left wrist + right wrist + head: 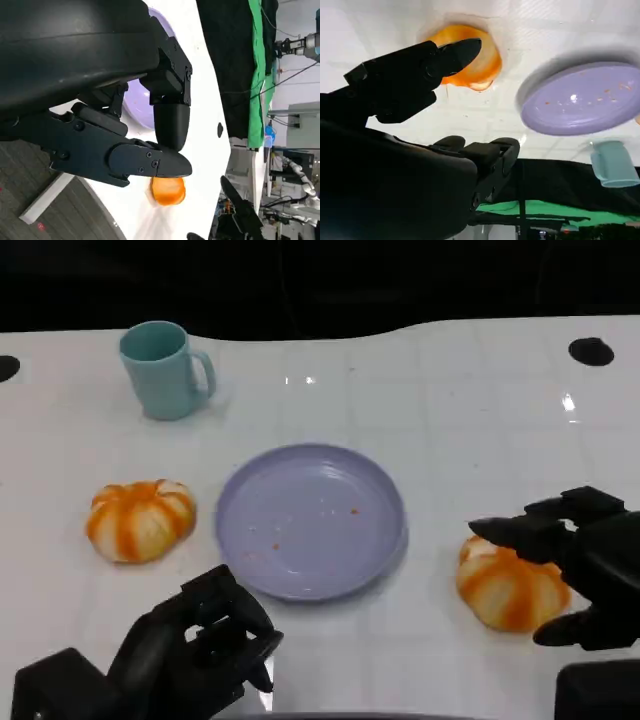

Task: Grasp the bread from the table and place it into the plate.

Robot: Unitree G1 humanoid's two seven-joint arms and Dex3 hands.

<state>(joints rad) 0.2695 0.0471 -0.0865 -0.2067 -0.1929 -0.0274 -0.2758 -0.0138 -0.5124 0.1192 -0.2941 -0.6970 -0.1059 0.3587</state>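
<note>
Two breads on white table (480,420), one either side of plate (311,520). Right bread (505,585): orange-and-cream bun, near front right, just beside plate rim, well apart from cup (165,368). Right hand (580,565): spread over right bread, fingers (520,535) apart, one reaching over bun's top toward plate, another curling low at its front outer side; still above bun, not touching it, firm hold not evident, so judged open and empty. Right wrist view: finger (420,70) crossing in front of bun (475,62), plate (582,100) beyond, cup (615,162) farther off. Bread roughly round, no marked long axis; lying directly under and between right fingers, plate to its inner side. Left bread (140,520): resting left of plate, apart from rim, untouched. Left hand (205,645): low at front, below plate, fingers curled in, holding nothing; left bread up and outward from it, well apart. Left wrist view: curled fingers (150,160) before plate (137,107), an orange bun (168,191) past fingertips. Nearer pairing by far: right hand to right bread. Coming move judged: closing round bun, lifting, short carry inward onto plate. Plate bare but for crumbs.
</note>
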